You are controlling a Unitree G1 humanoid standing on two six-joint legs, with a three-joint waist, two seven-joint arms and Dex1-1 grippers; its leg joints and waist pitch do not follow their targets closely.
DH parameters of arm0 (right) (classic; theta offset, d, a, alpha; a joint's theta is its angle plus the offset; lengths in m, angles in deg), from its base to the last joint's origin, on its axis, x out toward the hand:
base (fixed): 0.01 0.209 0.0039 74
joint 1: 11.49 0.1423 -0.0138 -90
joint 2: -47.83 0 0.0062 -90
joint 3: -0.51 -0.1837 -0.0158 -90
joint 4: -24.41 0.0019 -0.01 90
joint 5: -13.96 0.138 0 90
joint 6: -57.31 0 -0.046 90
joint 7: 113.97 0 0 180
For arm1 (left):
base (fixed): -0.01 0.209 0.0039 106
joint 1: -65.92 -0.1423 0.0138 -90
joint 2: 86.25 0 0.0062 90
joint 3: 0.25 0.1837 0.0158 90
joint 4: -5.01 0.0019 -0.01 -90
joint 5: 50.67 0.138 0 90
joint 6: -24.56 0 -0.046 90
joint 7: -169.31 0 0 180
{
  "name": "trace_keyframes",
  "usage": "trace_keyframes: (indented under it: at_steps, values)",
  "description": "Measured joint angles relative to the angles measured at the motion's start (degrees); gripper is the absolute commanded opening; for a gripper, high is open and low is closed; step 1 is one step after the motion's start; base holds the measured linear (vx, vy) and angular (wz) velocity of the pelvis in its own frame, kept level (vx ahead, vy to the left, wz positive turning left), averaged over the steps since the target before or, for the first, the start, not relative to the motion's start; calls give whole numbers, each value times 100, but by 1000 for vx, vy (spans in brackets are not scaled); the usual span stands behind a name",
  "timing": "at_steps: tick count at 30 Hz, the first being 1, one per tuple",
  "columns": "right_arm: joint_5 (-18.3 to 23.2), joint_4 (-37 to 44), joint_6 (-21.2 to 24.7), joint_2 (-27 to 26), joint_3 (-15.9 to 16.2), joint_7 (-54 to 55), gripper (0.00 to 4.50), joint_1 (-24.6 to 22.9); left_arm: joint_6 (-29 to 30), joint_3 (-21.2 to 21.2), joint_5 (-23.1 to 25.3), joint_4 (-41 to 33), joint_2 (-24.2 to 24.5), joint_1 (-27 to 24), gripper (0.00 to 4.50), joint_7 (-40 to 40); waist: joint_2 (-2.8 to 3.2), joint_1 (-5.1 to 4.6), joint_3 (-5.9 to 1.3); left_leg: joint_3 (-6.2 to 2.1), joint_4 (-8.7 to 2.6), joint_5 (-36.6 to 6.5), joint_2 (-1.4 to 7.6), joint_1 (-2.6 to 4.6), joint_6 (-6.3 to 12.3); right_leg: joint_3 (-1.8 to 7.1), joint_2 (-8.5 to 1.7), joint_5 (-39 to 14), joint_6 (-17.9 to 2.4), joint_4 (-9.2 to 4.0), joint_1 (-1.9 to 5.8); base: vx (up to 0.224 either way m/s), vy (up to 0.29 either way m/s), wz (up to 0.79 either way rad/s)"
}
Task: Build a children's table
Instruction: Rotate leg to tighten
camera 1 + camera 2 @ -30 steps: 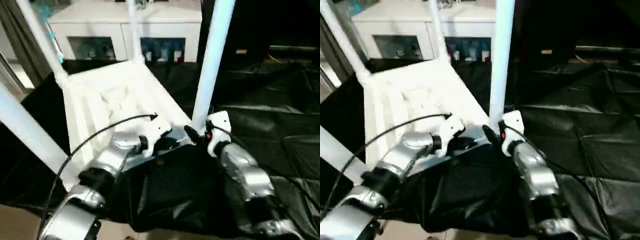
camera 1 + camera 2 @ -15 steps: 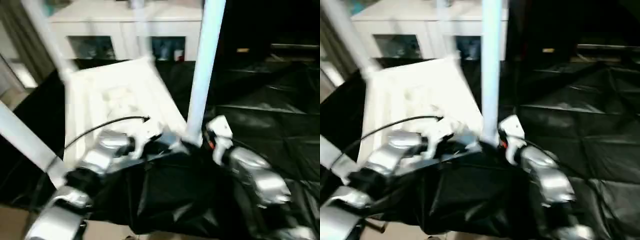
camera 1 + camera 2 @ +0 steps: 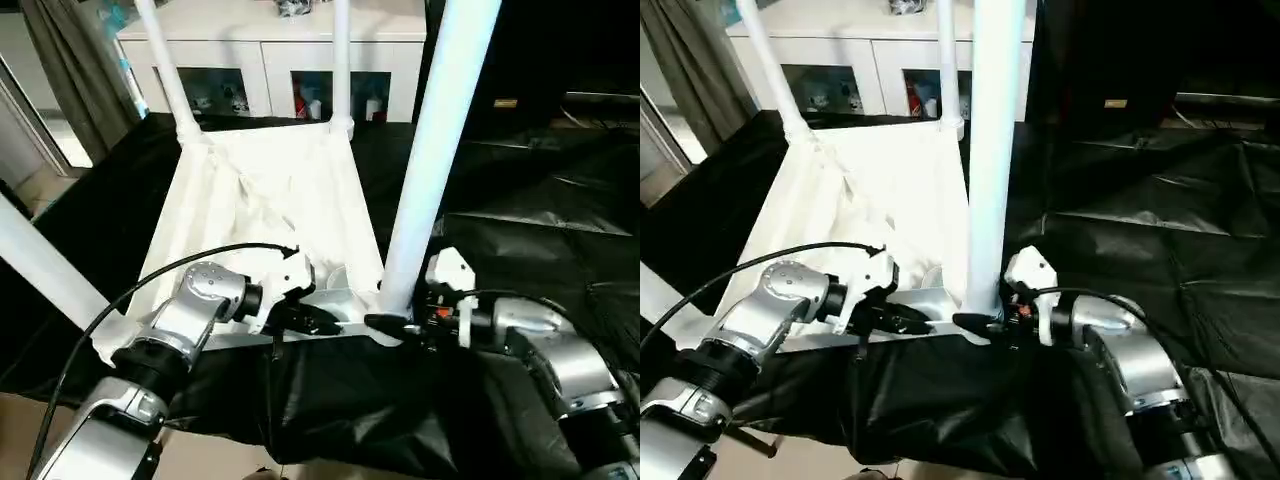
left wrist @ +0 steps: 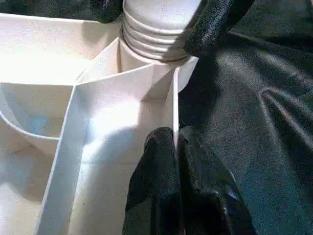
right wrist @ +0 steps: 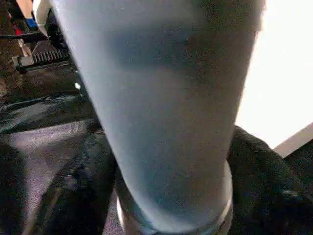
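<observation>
On the black-draped table (image 3: 520, 200) the children's table (image 3: 265, 200) lies upside down, ribbed underside up, its white legs standing upward from the corner sockets. The nearest leg (image 3: 430, 150) rises from the near right corner. The right gripper (image 3: 392, 324) has its black fingers set around this leg's base, one on each side. The left gripper (image 4: 176, 147) pinches the thin rim wall of the top beside that socket. Behind stands a white glass-door cabinet (image 3: 260, 70).
</observation>
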Motion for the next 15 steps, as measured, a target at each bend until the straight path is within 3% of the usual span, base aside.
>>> trace_keyframes:
  at_steps: [8, 15]
  values:
    - [-28, -11, 69, -384, -113, 584, 270, -121, -39, -25, 56, 34, -93, -20, 0, -363, -6, -16, 2, 0, 1, 2, 0, 7, 0, 4, 0, 0, 0, 2, 4, 0, 0, 0]
    - [-411, -491, 42, -1332, -673, 2760, 269, 99, 6, -201, 348, 655, -836, 325, 0, -1816, -12, -153, -12, 0, 3, 10, -6, 26, -8, 12, 0, 4, 5, -6, 21, 0, 0, 0]
